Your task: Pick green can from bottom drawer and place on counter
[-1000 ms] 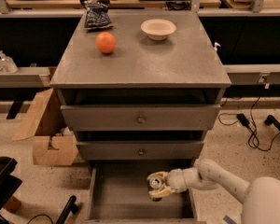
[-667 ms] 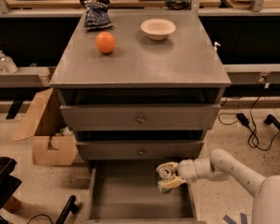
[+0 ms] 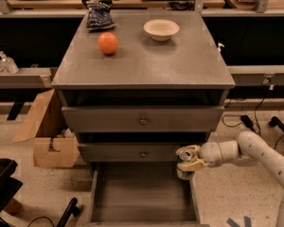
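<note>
My gripper (image 3: 188, 158) is shut on the green can (image 3: 184, 168), a dark-green can with a silver top. It holds the can above the right wall of the open bottom drawer (image 3: 142, 193), in front of the middle drawer's right end. The white arm reaches in from the lower right. The drawer tray shows nothing else inside. The counter (image 3: 146, 60) is the grey cabinet top above, well higher than the can.
On the counter stand an orange ball (image 3: 107, 43), a white bowl (image 3: 161, 29) and a blue chip bag (image 3: 98, 13) at the back. A cardboard box (image 3: 45, 136) sits on the floor to the left. Cables lie on the floor to the right.
My gripper has lifted the green can up and to the right, out of the drawer tray, to the level of the middle drawer's front.
</note>
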Controlling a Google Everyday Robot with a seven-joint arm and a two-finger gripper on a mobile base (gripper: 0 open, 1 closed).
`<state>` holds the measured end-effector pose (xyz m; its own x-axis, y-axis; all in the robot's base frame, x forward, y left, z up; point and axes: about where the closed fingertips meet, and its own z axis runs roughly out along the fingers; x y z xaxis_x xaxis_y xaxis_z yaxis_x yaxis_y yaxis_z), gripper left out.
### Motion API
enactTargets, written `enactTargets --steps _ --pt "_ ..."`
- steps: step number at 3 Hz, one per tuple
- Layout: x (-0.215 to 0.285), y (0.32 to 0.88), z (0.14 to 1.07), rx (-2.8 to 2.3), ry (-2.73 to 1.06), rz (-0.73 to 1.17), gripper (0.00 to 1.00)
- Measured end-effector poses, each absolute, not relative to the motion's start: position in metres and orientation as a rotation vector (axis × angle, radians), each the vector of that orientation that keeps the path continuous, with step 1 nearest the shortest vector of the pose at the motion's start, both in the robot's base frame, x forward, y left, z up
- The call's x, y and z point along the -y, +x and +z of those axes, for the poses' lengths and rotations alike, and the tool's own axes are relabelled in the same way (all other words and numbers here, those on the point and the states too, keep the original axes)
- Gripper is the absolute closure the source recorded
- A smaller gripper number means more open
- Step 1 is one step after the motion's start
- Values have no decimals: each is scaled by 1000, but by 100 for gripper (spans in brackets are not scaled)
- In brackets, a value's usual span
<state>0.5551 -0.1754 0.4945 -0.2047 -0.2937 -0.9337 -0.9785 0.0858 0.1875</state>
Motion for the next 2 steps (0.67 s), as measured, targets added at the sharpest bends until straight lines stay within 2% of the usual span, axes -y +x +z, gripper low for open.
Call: enactTargets --steps 2 --pt "170 553 497 -1585 -1284 1173 100"
